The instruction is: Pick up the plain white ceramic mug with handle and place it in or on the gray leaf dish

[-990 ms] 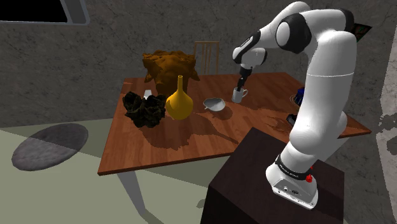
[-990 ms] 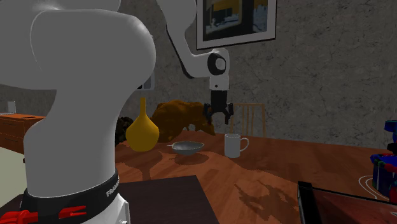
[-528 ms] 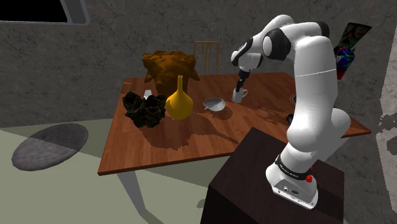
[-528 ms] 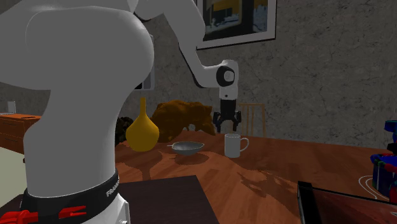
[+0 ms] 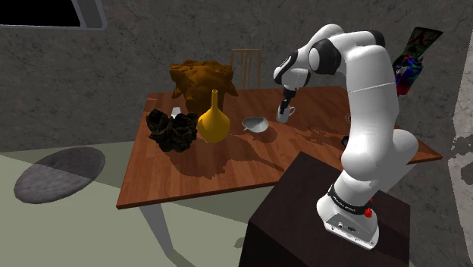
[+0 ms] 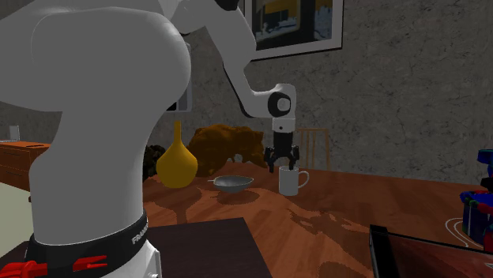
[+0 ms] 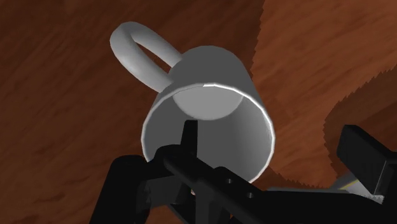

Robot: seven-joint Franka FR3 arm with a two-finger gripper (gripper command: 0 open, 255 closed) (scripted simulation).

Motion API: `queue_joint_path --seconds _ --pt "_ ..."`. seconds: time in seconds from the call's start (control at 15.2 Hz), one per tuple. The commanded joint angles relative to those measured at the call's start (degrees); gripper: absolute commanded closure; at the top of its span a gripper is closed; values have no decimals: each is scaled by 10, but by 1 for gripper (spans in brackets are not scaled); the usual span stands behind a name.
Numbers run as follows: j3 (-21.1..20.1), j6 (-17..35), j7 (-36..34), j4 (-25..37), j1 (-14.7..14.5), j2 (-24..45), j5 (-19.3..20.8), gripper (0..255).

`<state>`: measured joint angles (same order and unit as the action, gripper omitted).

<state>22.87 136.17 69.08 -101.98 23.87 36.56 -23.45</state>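
Since half a second ago, the arm is lowering further, and the gripper [image 6: 284, 167] is now sitting right at the rim of the white mug [image 6: 293, 182] instead of hovering above it. The mug is standing upright on the brown wooden table [image 5: 189, 176], toward the far side, with its handle pointing to the second exterior view's right.

From the wrist view, the fingers are standing spread apart: one fingertip [image 7: 188, 130] is reaching over the mug's open mouth, while the other [image 7: 361, 158] is hanging outside the wall on the side away from the handle [image 7: 136, 53]. That part of the rim is lying between them, and whether either finger is touching it cannot be told. The mug is not being gripped or lifted.

The gray leaf dish [image 5: 255, 124] is resting on the table just to the shoulder view's left of the mug, near it but apart. Farther left, a yellow long-necked vase [image 5: 214, 120] is standing upright, and a lumpy black object [image 5: 172, 130] is sitting beside it, nearer the table's left edge. A lumpy brown object [image 5: 201, 80] is lying at the table's far side, with a wooden chair [image 5: 246, 67] behind the table. A gray round rug [image 5: 59, 174] is lying on the floor, well to the left of the table.
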Motion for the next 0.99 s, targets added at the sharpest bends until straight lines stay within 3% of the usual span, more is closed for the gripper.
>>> queue_joint_path --seconds 0.0,0.26,0.33,0.92 --pt "0 0 0 1 1 1 -1 0" --pt "0 0 0 1 1 1 0 0" --pt "0 0 0 1 1 1 0 255" --pt "0 0 0 1 1 1 -1 255"
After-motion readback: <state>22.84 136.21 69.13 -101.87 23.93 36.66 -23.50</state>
